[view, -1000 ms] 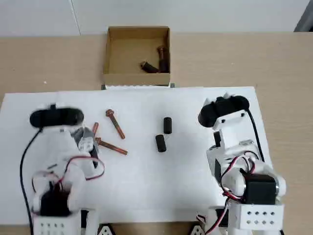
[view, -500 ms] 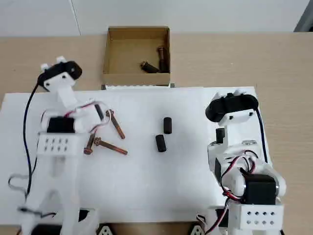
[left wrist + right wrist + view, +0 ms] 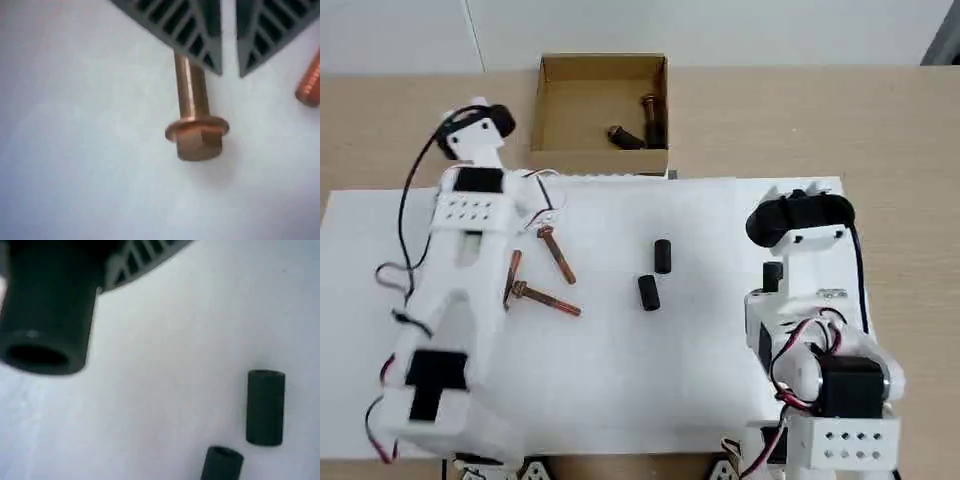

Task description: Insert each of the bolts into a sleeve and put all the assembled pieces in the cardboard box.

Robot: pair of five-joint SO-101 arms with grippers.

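Copper-coloured bolt [image 3: 192, 107] flat on white sheet [image 3: 75, 150], shank under one finger of left gripper [image 3: 230, 67], jaws narrowly parted, nothing clamped. Probably stiff, smooth, apt to roll; best pinched across plain shank just behind flanged head. Right gripper [image 3: 60, 285] closed around black sleeve [image 3: 45, 335], hollow end exposed.

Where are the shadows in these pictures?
Left wrist view: a soft shadow lies on the white sheet beside the bolt. Right wrist view: the held sleeve is dark inside its opening. High view: the cardboard box is shaded inside.
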